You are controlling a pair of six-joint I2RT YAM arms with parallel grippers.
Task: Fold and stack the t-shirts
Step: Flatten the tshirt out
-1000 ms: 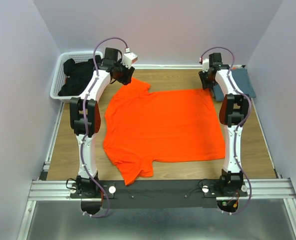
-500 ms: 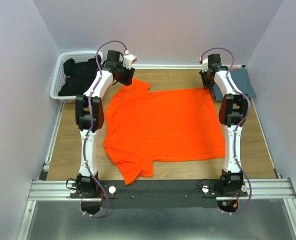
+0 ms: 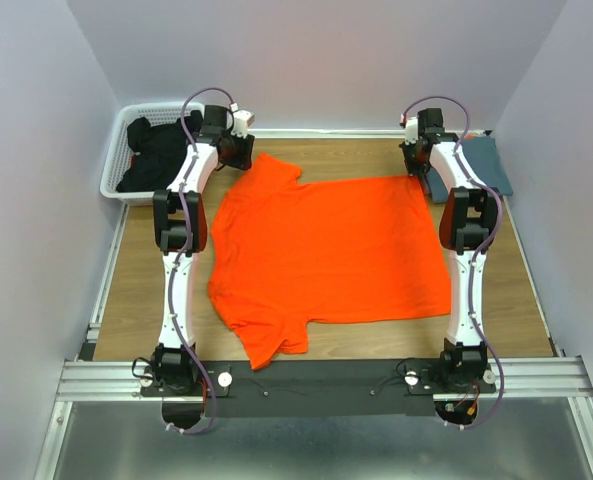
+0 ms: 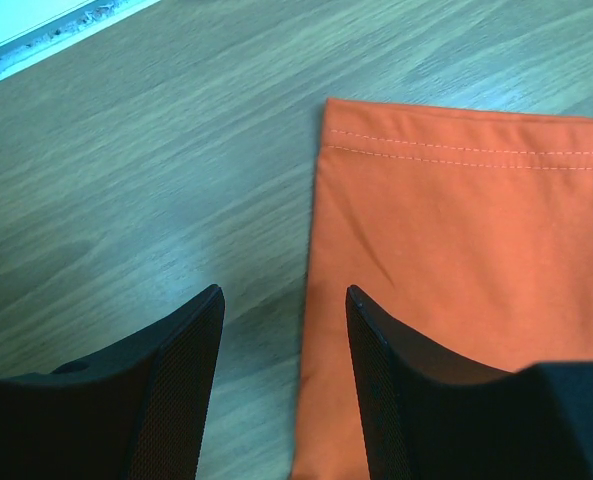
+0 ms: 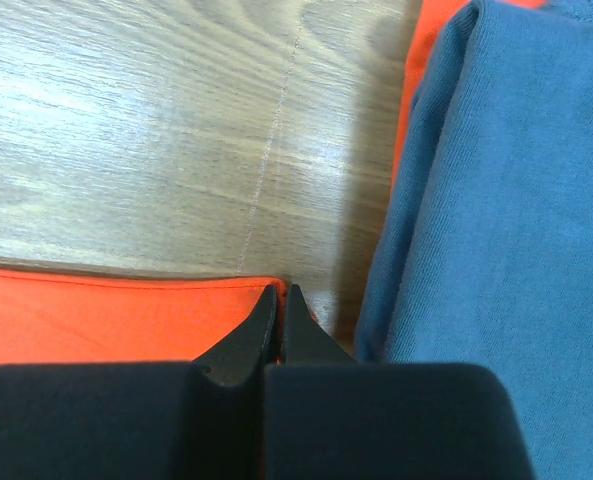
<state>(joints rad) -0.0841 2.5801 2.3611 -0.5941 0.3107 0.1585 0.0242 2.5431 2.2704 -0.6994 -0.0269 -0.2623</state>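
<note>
A: From above, where was the orange shirt (image 3: 326,255)?
B: Spread flat on the bench (image 3: 136,300), between the arms. The blue shirt (image 3: 491,165) lay folded at the far right corner. A basket (image 3: 111,185) of dark clothes (image 3: 156,150) sat far left.
A: And the tools?
B: They were too small to judge there. The left wrist view showed the left tool (image 4: 284,300) wide, straddling the sleeve's edge. The right wrist view showed the right tool (image 5: 279,296) pressed closed at the orange shirt's corner, just beside the blue one. I couldn't tell whether it had caught any cloth.
</note>
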